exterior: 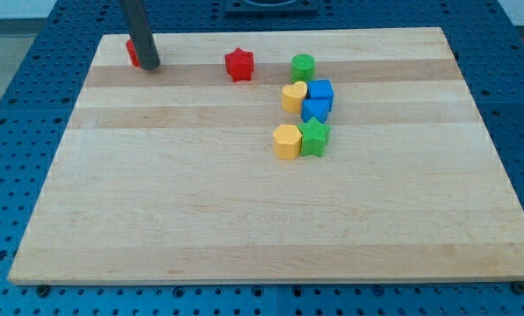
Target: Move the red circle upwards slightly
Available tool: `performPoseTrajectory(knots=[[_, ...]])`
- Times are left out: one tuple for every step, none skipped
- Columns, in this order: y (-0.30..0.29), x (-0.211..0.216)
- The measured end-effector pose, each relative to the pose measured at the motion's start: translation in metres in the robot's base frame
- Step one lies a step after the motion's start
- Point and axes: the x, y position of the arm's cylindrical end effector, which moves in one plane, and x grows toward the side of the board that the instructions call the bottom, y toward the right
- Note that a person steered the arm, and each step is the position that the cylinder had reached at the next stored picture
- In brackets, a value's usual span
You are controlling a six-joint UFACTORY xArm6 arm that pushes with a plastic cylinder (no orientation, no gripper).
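The red circle [132, 53] lies near the board's top left corner and is mostly hidden behind my rod; only a red sliver shows at the rod's left. My tip [150, 65] rests on the board right against the red circle, on its right and lower side. A red star [239, 64] lies to the right of it along the top edge.
A cluster sits right of centre: a green circle [303, 66], a yellow heart [294, 96], two blue blocks [321, 91] [315, 110], a yellow hexagon [286, 140] and a green star [314, 137]. The wooden board [200, 219] lies on a blue perforated table.
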Motion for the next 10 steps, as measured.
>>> performPoseTrajectory(knots=[[0.000,-0.006],[0.000,0.009],[-0.005,0.024],[-0.019,0.018],[-0.028,0.006],[-0.031,-0.010],[-0.031,-0.017],[-0.033,-0.017],[-0.033,-0.017],[-0.017,0.004]])
